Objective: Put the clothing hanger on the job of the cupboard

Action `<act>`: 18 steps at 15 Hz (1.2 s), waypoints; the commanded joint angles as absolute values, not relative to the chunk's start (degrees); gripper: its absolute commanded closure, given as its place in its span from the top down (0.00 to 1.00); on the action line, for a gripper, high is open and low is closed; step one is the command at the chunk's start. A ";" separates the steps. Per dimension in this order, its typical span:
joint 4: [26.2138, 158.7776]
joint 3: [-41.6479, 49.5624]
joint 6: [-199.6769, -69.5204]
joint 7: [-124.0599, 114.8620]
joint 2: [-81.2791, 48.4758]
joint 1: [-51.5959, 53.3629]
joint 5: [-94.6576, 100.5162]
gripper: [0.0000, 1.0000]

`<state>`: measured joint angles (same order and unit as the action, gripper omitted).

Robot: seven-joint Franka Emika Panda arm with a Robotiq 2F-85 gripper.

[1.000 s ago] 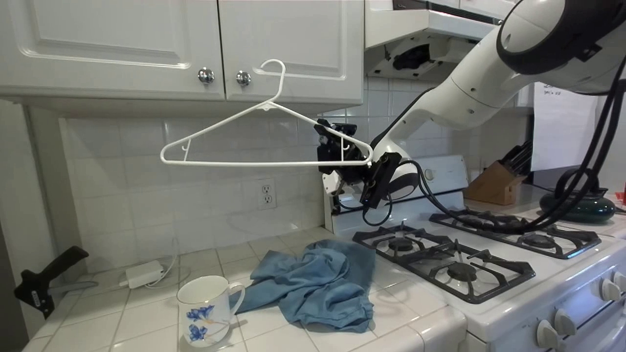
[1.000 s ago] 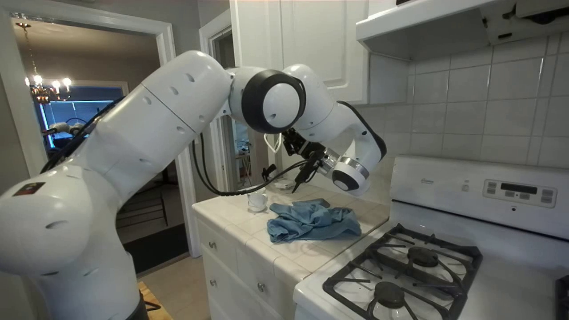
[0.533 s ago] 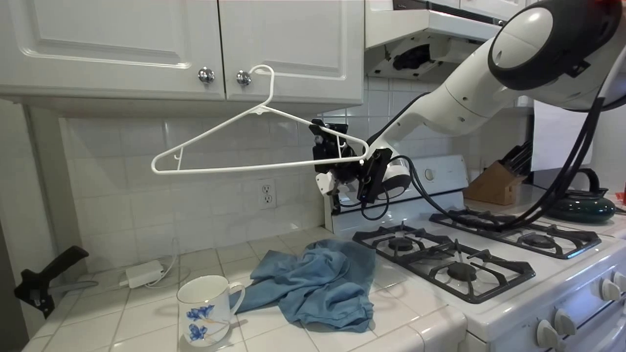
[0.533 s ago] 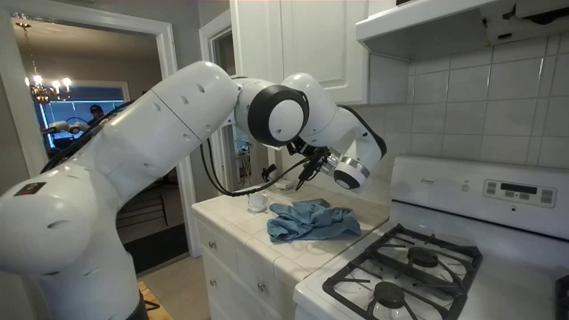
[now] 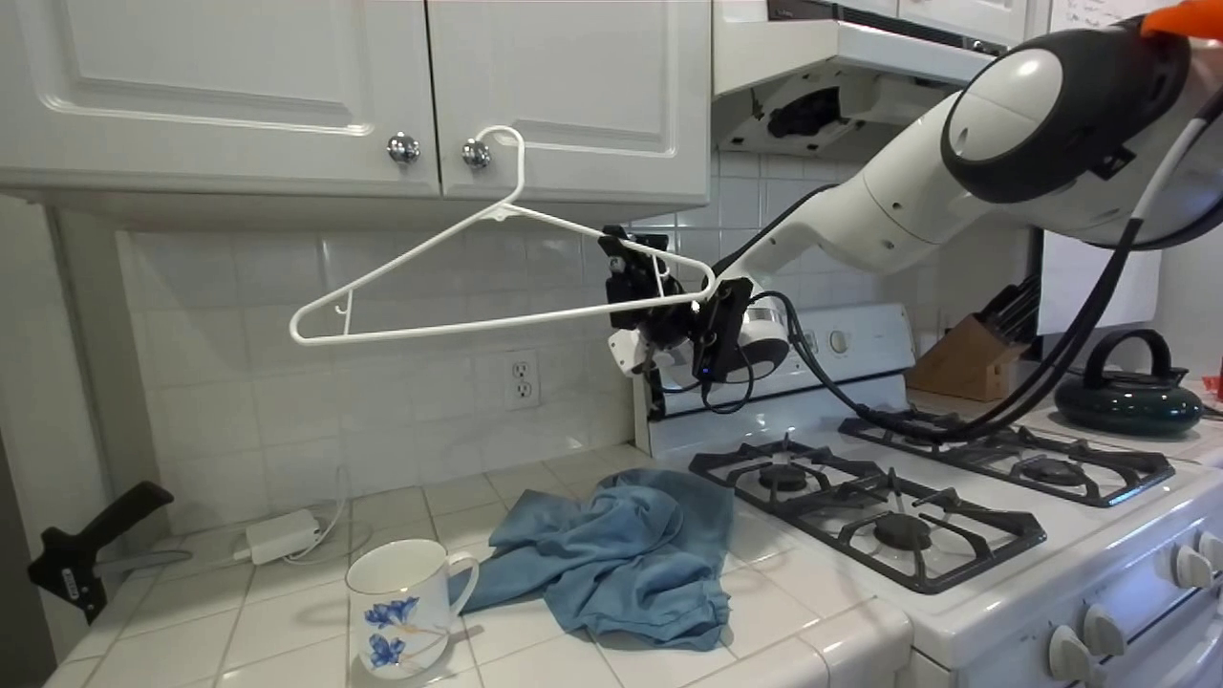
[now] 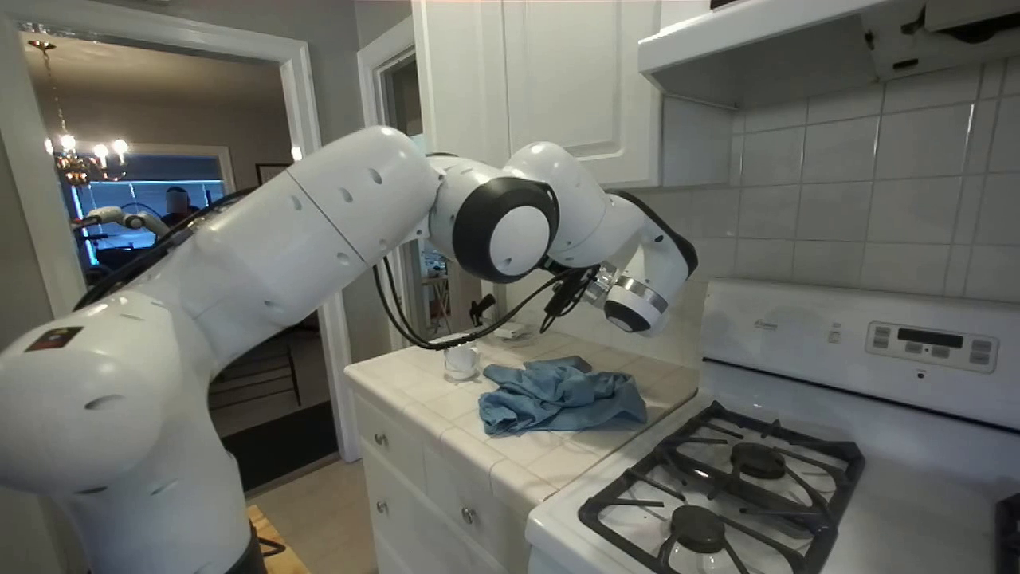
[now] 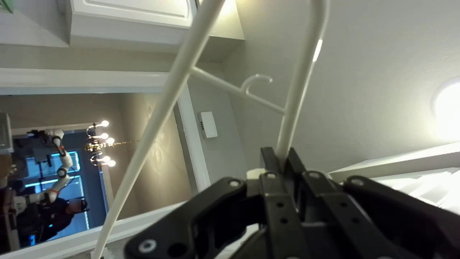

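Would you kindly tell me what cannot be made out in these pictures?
Whether the hook of the clothing hanger touches the cupboard knob, in an exterior view: depth doesn't show.
Most of the hanger, in an exterior view: behind the arm.
The hanger's bars, wrist view: cut off by the top edge.
The writing, in an exterior view: too small to read.
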<state>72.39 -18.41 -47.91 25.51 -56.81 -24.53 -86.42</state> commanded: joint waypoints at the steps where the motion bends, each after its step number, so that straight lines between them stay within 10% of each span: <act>1: 66.70 -19.88 -47.91 20.11 -60.61 -24.22 -86.93 0.02; 16: 62.48 -23.70 -47.91 13.85 -65.42 -24.39 -86.44 0.02; 17: 62.46 -23.93 -47.91 13.90 -65.53 -24.51 -86.36 0.33; 18: 62.46 -24.02 -47.91 13.96 -65.58 -24.58 -86.30 0.34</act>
